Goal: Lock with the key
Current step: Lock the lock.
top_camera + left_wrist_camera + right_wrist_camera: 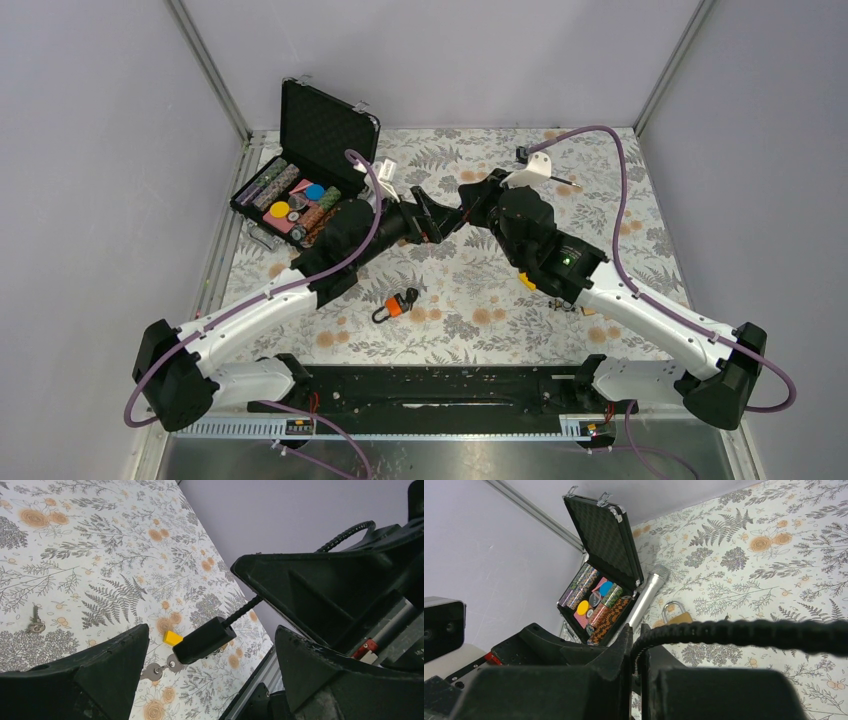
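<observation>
**Left wrist view: the lock body dangled**

The left tool stood wide apart, the cord's black lock body between its fingers. The right tool was clamped on the coiled cord. The padlock lay beside the open case, near the far-left corner of the counter.

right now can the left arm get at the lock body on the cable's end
Probably yes: the left gripper stands open with the lock body hanging between its fingers, nothing blocking, while the right gripper holds the cable up.
</observation>
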`<state>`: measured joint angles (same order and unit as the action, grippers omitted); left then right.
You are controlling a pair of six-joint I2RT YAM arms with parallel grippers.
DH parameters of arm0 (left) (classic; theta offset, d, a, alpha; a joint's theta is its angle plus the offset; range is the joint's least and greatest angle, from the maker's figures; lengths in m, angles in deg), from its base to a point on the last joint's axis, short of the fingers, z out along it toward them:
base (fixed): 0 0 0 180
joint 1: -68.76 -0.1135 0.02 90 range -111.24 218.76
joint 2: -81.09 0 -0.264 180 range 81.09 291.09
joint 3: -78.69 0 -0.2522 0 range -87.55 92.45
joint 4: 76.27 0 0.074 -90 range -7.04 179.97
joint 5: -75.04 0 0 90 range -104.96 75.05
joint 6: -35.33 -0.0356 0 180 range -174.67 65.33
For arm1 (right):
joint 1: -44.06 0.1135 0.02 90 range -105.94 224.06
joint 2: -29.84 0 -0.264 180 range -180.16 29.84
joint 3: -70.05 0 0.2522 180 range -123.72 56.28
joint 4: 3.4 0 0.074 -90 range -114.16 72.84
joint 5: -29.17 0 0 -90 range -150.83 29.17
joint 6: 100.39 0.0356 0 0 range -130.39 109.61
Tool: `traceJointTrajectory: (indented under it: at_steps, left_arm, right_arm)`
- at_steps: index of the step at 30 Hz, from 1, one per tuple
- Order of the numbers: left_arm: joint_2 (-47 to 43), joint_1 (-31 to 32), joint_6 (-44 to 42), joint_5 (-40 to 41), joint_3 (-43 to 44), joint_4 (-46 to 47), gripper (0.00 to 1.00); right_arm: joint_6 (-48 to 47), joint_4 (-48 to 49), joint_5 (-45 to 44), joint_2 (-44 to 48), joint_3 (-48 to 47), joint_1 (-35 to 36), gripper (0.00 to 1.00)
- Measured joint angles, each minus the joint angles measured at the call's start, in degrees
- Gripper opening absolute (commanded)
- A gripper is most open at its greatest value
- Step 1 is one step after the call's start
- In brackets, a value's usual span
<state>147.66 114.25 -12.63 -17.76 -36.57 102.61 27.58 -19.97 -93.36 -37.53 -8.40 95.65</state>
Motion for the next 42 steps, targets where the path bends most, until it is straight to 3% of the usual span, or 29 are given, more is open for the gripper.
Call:
traceJointTrajectory:
  at_steps: [4,12,25,31,40,42]
  left_arm:
    - [0.31,0.0,1.95,0.55,0.04,-0.63,0.94]
    - [1.07,0.0,5.07,1.9,2.27,-7.72,0.78]
    - [1.07,-2.73,11.04,-3.17,3.08,-7.54,0.74]
    - [1.16,-4.04,13.81,-7.56,3.34,-8.26,0.45]
    - [1.88,-5.57,16.13,-13.11,3.37,-8.41,0.43]
    - [1.88,-5.95,16.76,-13.97,3.37,-8.37,0.39]
  right_arm:
    - [-0.28,0.07,0.02,0.0,0.0,0.07,0.01]
    - [-2.08,3.32,0.57,0.04,0.68,0.07,0.01]
    - [-2.29,3.61,2.71,2.21,1.29,0.17,0.01]
    - [-2.29,3.43,4.46,2.23,1.29,0.17,0.02]
    - [-2.38,3.37,5.38,2.21,1.27,0.15,0.02]
    - [-2.54,3.56,5.55,2.21,1.27,0.15,0.02]
